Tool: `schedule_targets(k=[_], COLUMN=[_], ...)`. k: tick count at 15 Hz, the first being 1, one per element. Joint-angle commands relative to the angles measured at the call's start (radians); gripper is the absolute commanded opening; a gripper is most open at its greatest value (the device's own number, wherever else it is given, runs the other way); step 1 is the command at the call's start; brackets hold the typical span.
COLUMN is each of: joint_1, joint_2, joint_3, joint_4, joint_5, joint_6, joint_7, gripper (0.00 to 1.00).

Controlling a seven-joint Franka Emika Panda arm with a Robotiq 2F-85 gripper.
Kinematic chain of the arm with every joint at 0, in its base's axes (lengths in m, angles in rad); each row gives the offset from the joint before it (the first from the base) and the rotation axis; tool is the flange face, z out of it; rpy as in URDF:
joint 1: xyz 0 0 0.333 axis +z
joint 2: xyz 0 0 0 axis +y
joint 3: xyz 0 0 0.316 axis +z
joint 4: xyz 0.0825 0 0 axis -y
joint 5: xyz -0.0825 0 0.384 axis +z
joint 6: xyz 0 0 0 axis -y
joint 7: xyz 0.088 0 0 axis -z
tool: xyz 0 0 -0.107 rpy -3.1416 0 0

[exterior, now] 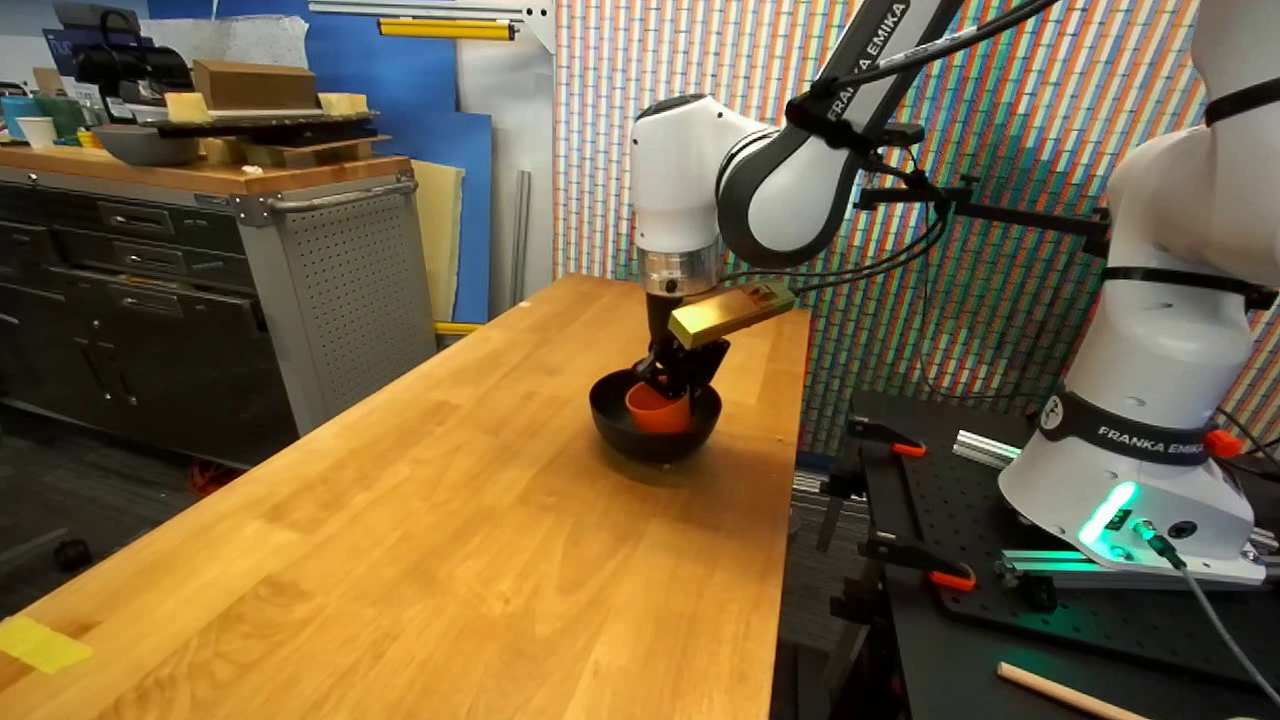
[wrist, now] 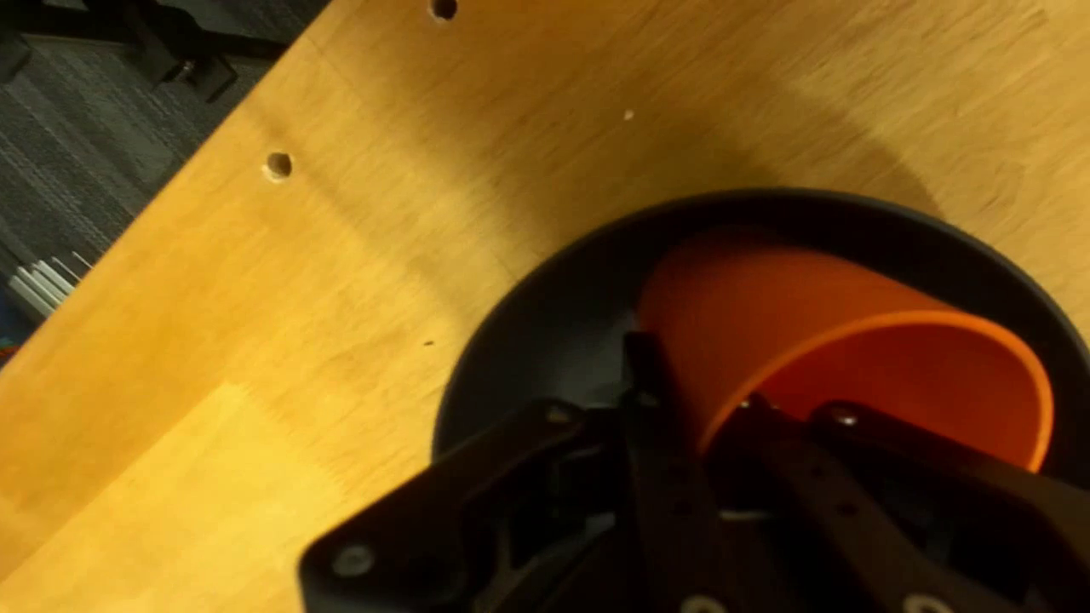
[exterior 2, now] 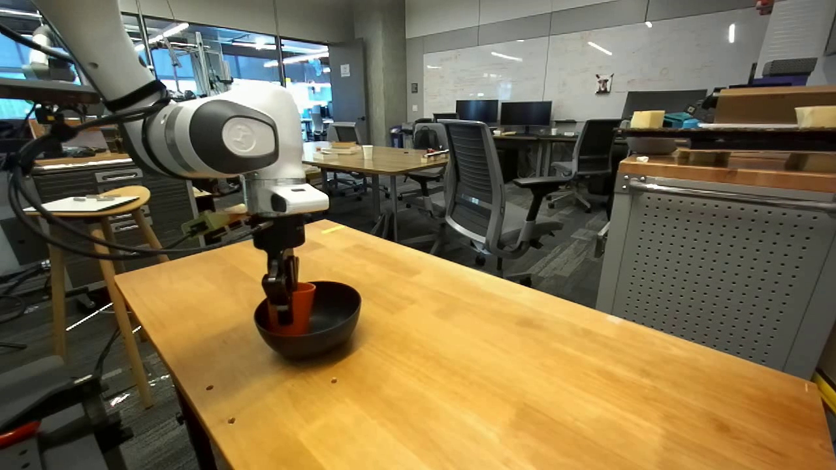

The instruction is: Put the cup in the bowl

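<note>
The task appears to be at its placing step: a plain, tapered orange-red plastic cup (exterior: 658, 420) is inside a round, glossy black bowl (exterior 2: 330, 342), and what seems left is letting go. A white robot arm (exterior: 680, 180) reaches down from above, and its black jaws straddle the cup's wall, one inside the mouth and one outside, both within the bowl; in the wrist view they stand so close together that they look pinched on that thin wall. The next move probably calls for making sure the cup's base rests on the bowl's floor, then parting the jaws gently, because the bowl's side is near the outer one, and lifting straight up so that the cup is not dragged or tipped. In both exterior views the cup is mouth-up and close to upright; whether its base touches the bottom is hidden. The bowl stands on a long, honey-coloured wooden surface (exterior: 450, 520), near one edge, and holds the cup; the cup itself shows only the inner jaw inside it. In the background of an exterior view, a grey metal cabinet (exterior: 350, 290) carries a grey bowl (exterior: 150, 148), its inside out of view, and a small white cup (exterior: 37, 132).
</note>
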Motion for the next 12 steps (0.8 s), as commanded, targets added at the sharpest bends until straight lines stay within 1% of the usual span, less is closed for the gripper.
schedule_targets(k=[1,2,6,8,10,11,12], joint_1=[0.02,0.029,0.056,0.049,0.032,0.024,0.017], joint_2=[-0.017,-0.038,-0.155,-0.23,-0.305,-0.348,-0.389], joint_3=[-0.007,-0.013,-0.034,-0.029,-0.008,0.004,0.019], joint_4=[-0.014,-0.022,-0.041,-0.047,-0.049,-0.056,-0.065], joint_5=[0.025,0.008,-0.082,-0.13,-0.158,-0.185,-0.18], joint_6=[0.077,0.09,0.094,0.077,0.05,0.038,0.019], joint_7=[-0.071,-0.068,-0.053,-0.043,-0.046,-0.035,-0.053], gripper=[0.31,0.36,0.68,0.83,0.98,1.0,1.0])
